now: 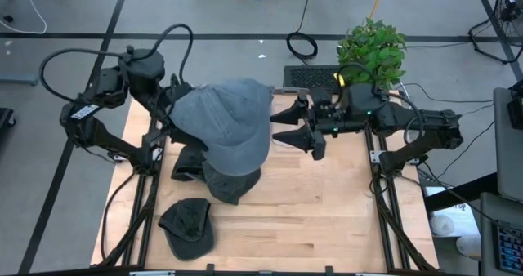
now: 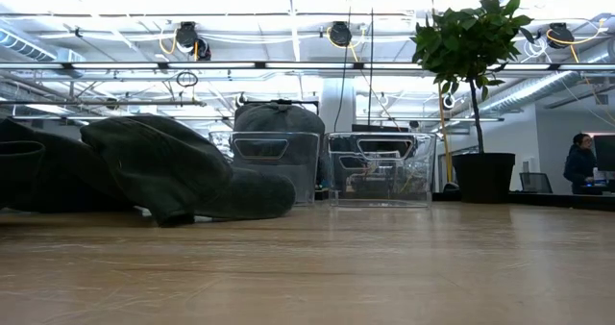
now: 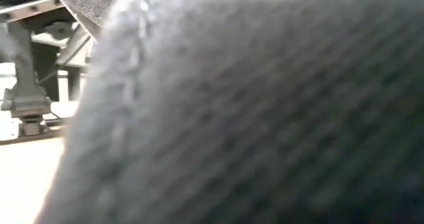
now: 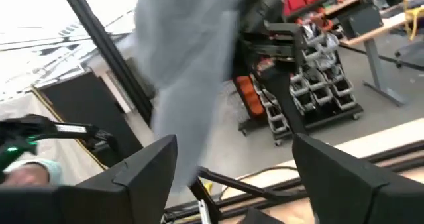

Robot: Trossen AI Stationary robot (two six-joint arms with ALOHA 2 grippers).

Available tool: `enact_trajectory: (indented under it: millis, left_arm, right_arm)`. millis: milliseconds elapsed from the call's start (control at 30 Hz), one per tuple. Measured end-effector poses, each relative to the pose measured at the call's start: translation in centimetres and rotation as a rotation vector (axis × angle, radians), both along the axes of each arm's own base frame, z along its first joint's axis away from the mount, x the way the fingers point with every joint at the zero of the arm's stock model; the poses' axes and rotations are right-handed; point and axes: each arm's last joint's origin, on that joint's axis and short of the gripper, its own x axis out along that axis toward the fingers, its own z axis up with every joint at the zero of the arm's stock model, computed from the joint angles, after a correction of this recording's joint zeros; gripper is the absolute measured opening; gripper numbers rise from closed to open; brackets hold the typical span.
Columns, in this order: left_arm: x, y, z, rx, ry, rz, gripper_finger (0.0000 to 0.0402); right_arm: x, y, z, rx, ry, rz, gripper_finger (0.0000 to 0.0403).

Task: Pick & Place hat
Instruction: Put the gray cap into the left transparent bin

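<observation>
While the grey hat [image 1: 225, 125] was hanging up in the air over the left half of the surface [image 1: 327, 211], another hat already sat in the left clear bin. Nearest the front edge, toward the left corner, a dark cap [image 1: 188, 225] lay flat. Further back, under the lifted hat, sat a pile of dark hats [image 1: 221, 178], which in the low view filled the left side. The left tool was buried in fabric; its wrist view showed mostly grey weave, so I'd say it was pinched shut on the hat. The right tool [image 1: 296, 125] hung just beside the hat's right edge with its fingers [image 4: 142, 168] spread wide apart and nothing between them, the grey cloth dangling ahead of it. Near the far edge stood clear bins [image 2: 380, 169], and beyond the surface a potted plant [image 1: 372, 47]. My read: the pick was done, the place still to come, and I couldn't tell where it's meant to land.
</observation>
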Motion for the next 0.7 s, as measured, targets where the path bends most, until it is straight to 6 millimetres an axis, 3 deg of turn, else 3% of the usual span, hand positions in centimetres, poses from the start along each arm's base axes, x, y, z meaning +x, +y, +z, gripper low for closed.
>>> enact_trajectory:
  millis: [433, 567, 700]
  left_arm:
    - [0.5, -0.5, -0.4, 0.01, 0.05, 0.115, 0.0008]
    - [0.5, -0.5, -0.5, 0.014, 0.065, 0.13, 0.0008]
    - [0.4, -0.5, -0.7, 0.025, 0.08, 0.136, 0.0008]
  right_arm:
    - [2.4, 0.7, -0.9, 0.062, -0.026, 0.189, 0.0269]
    - [2.4, 0.7, -0.9, 0.063, -0.025, 0.188, 0.0232]
    - [2.4, 0.7, -0.9, 0.063, -0.025, 0.188, 0.0159]
